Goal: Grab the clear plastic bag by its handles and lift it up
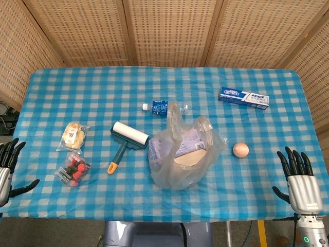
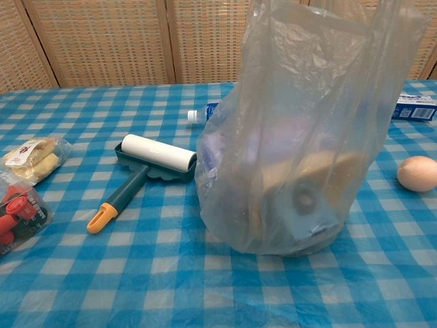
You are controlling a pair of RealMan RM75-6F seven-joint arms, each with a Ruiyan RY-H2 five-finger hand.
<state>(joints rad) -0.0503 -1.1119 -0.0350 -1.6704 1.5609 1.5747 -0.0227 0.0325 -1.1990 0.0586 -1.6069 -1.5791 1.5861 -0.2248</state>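
The clear plastic bag [image 1: 184, 154] stands near the table's front middle, holding a tan bun and a purple packet; its handles [image 1: 175, 114] stick up at the back. In the chest view the bag [image 2: 300, 137] fills the centre and its handles run out of the top. My left hand [image 1: 9, 167] hangs at the table's front left edge, fingers spread, holding nothing. My right hand [image 1: 299, 177] sits at the front right edge, fingers apart and empty. Both are far from the bag. Neither hand shows in the chest view.
A lint roller [image 1: 125, 141] lies left of the bag, with a water bottle [image 1: 160, 107] behind it. A bread packet [image 1: 74, 136] and a red-item packet [image 1: 73, 170] lie far left. An egg [image 1: 240, 150] sits right of the bag, a toothpaste box [image 1: 243, 98] at back right.
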